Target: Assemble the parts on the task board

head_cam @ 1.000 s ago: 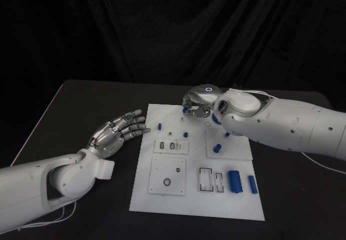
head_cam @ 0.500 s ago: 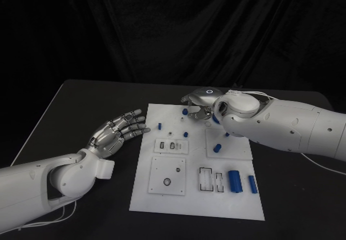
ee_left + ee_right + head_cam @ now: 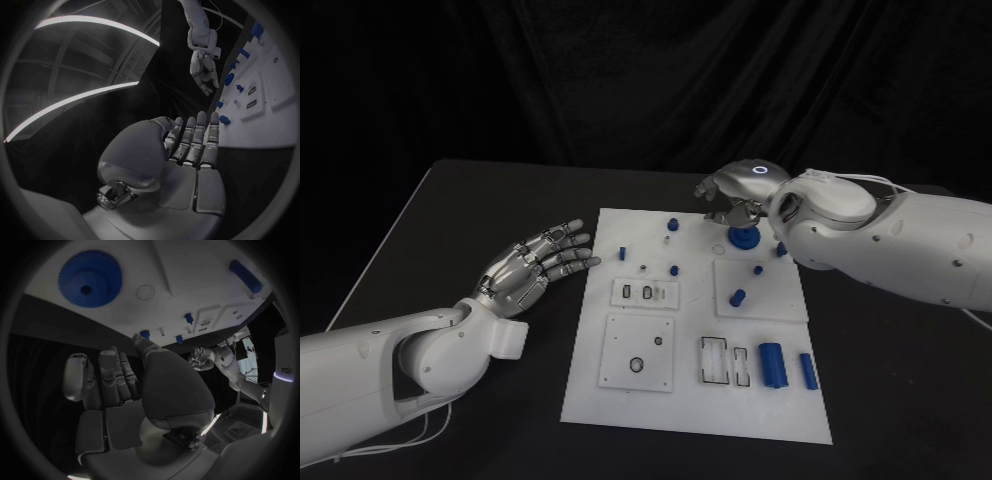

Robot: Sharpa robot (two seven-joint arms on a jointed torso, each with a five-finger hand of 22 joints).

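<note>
Right hand (image 3: pixel 733 200), fingers loosely spread & empty, hovers over blue gear (image 3: pixel 744 238) at board's (image 3: pixel 646 400) far edge; a careless descent could knock it. Left hand (image 3: pixel 535 262) spread, idle.

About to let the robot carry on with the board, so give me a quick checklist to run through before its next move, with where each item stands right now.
1. Right hand free of parts: ok; in the right wrist view its fingers are apart with nothing in them.
2. Left hand out of the way: ok; it is open, beside the task board, off its edge.
3. Blue gear down on the board: ok; whether it is fully seated, cannot tell.
4. Large blue cylinder and the slimmer blue bar reachable: ok; both lie uncovered at the board's near right.
5. Assembly finished: not ok; several small blue parts are loose on the board.
</note>
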